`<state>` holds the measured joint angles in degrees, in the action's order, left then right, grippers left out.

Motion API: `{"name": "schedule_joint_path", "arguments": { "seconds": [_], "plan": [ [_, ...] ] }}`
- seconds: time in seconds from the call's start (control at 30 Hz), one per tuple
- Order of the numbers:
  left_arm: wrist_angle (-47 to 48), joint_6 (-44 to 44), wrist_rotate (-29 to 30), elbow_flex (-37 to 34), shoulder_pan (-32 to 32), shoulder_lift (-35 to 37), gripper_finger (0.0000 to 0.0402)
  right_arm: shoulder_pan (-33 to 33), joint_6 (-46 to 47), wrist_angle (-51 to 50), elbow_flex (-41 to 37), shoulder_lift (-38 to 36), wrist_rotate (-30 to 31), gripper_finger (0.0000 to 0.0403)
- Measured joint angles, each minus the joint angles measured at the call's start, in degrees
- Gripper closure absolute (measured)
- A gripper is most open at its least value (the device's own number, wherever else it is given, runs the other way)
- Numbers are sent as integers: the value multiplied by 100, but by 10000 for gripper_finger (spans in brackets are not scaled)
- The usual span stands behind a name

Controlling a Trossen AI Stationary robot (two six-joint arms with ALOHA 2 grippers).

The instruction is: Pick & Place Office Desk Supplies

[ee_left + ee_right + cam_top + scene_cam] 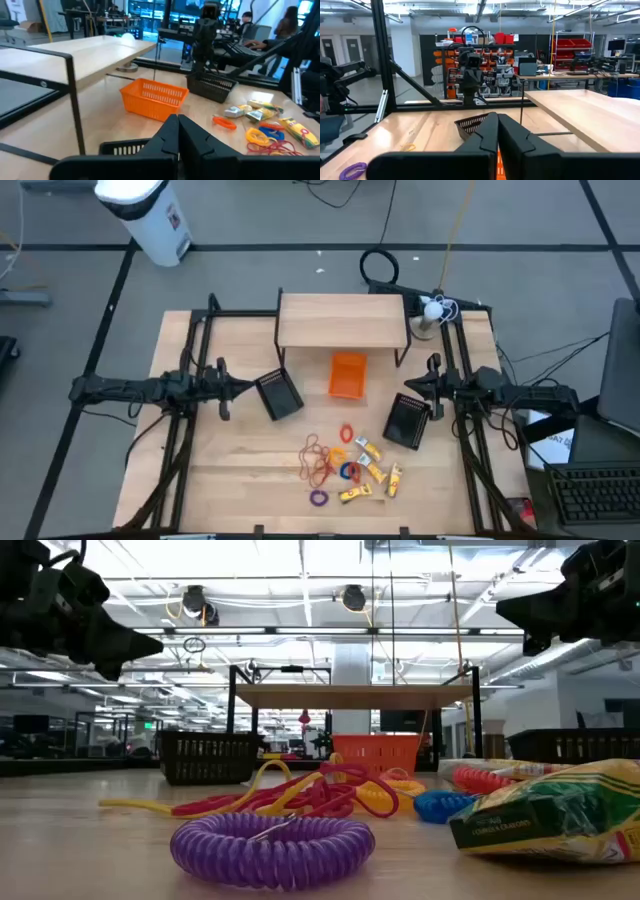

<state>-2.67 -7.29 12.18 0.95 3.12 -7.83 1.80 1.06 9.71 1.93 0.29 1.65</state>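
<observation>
High view first: we've got the supplies [345, 462] scattered in a loose cluster on the near half of the counter [230, 470], in front of the orange basket [347, 374]. We see thin orange-red rubber bands [316, 460] tangled on the cluster's left, a purple ring [319, 499] lying alone at the near edge, a red ring [347, 432] closest to the basket, and a blue ring [349, 471] in the middle. Yellow-and-white pieces [372, 470] lie fanned out on the right side, some touching each other.

Low view puts us right up against the purple ring [271, 848]: it's a coiled spiral loop, lying flat. Behind it we see the tangle of bands [270, 797], red with yellow strands, and a yellow-and-green pack [560, 815] close on the right.

Two black baskets flank the cluster, one on the left [279, 394] and one on the right [408, 420], with a wooden shelf [343, 320] behind the orange one.

Now the arms. We see the left gripper [250, 386] stretched level from the left edge, pointing inward, just beside the left black basket, its fingers [170, 137] pressed together on nothing. The right gripper [408, 387] mirrors it from the right, above the counter near the right black basket, fingers [506, 135] likewise closed and empty. Both hang well clear of the supplies.
</observation>
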Motion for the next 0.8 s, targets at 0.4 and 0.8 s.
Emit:
{"name": "schedule_joint_path", "arguments": {
  "seconds": [0.4,0.8],
  "plan": [
    [52,-35,-10,2,39,-353,387,0,113,-273,0,0,-7,403],
    [58,-88,88,2,36,-606,392,-2,64,-331,0,16,8,403]
  ]
}}
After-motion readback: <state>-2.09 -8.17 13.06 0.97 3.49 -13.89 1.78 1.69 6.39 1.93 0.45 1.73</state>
